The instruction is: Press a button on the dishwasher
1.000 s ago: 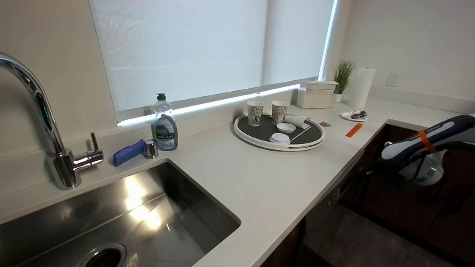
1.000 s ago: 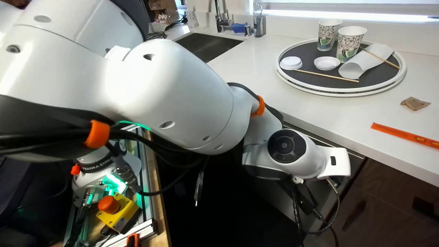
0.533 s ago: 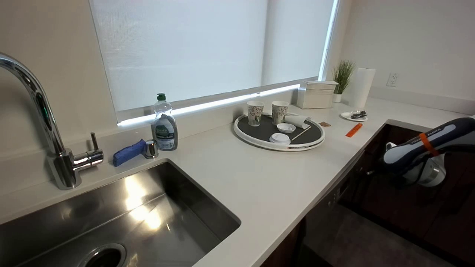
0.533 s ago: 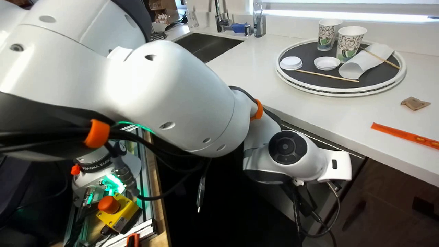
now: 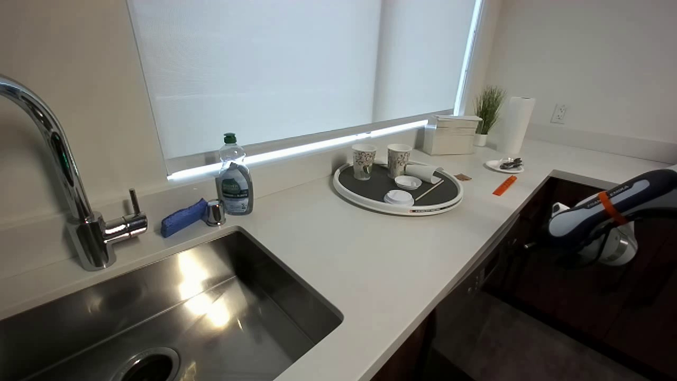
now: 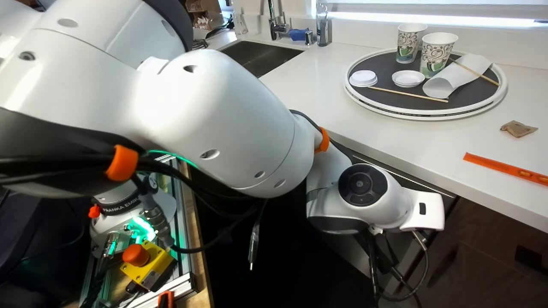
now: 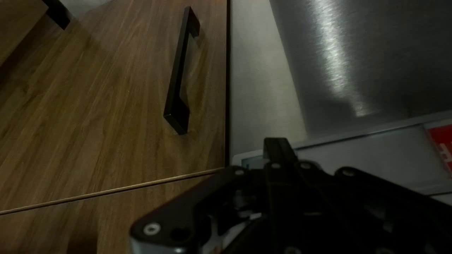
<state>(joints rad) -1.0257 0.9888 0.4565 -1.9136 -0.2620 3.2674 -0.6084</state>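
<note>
Metal-fronted under the counter [image 6: 317,85], the dishwasher [image 7: 339,74] looked stiff, slick and immovable, no hold needed, just a firm square prod at an unseen button from that clenched, empty gripper [image 7: 277,145]

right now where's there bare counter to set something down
The broadest bare patch of counter lies between the sink and the round tray; a narrower strip runs between the tray and the front edge, toward the orange level. Crowded: the tray, with cups and lids, and behind the sink, where the faucet and bottle stand.
</note>
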